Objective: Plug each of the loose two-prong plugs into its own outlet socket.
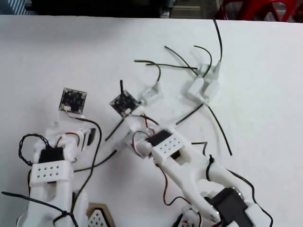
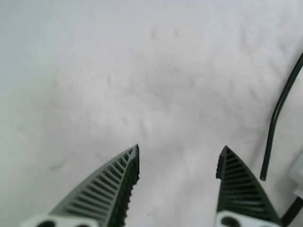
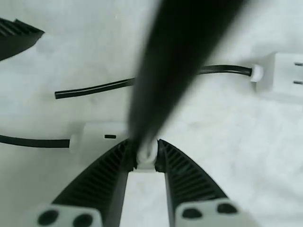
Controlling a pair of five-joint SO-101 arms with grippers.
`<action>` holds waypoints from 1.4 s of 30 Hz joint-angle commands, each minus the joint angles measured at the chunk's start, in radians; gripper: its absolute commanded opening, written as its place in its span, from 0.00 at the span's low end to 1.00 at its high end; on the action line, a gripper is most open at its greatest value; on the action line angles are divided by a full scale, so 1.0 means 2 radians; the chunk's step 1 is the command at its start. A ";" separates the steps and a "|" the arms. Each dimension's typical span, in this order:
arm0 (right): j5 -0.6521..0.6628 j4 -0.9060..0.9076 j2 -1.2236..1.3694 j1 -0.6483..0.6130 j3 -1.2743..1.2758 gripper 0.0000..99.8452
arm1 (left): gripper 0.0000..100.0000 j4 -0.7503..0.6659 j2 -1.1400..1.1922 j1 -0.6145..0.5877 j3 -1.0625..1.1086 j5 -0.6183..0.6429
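My right gripper (image 3: 147,158) is clamped on the plug (image 3: 145,151), cord (image 3: 180,61) standing up at the lens. Socket (image 3: 97,139) lies just left of my tips in frame, touching or nearly, long axis left-right. My left gripper (image 2: 180,158) gapes over bare table (image 2: 142,71), farther off.

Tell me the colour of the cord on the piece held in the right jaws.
Black cord on a white piece; the right wrist view shows it best.
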 commanded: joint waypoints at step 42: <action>-0.070 0.099 -0.369 0.218 0.049 0.02 | 0.23 -0.013 -0.014 -0.003 -0.008 0.005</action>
